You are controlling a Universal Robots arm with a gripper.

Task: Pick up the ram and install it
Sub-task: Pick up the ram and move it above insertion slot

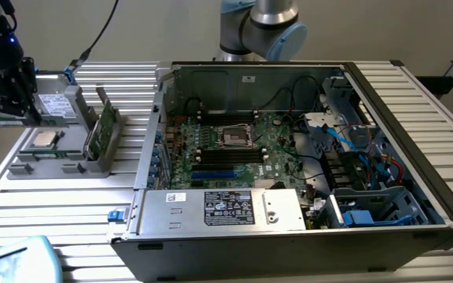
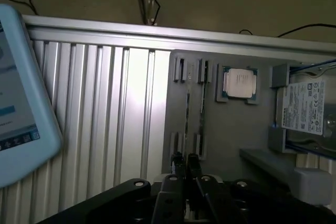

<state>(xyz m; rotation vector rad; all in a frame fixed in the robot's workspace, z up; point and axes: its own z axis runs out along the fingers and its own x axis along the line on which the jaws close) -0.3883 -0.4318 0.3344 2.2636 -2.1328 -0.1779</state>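
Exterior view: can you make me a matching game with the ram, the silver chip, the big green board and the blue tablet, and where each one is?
Things:
1. ram
2. silver chip
3. big green board
4. blue tablet

Places:
A. inside the open computer case
B. lying flat in the gray holder
C. near the table edge, outside the holder
D. held in the gripper

Pairs: 1-D, 2-B, 3-A, 4-C.

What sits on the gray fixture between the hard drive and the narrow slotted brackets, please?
The square silver processor lies between the hard drive and the brackets, clearest in the wrist view.
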